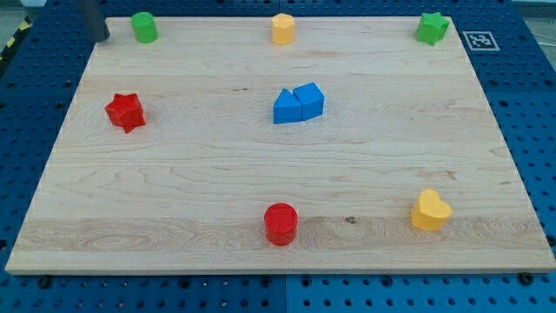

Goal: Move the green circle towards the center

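The green circle stands at the board's top-left corner. My tip is at the view's top left, just left of the green circle and a little apart from it. The rod rises out of the view's top. Two blue blocks sit touching near the board's middle: a blue triangle-like block and a blue cube-like block.
A red star lies at the left. A yellow hexagon-like block is at top middle. A green star is at top right. A red circle is at bottom middle. A yellow heart is at bottom right. The wooden board lies on a blue pegboard.
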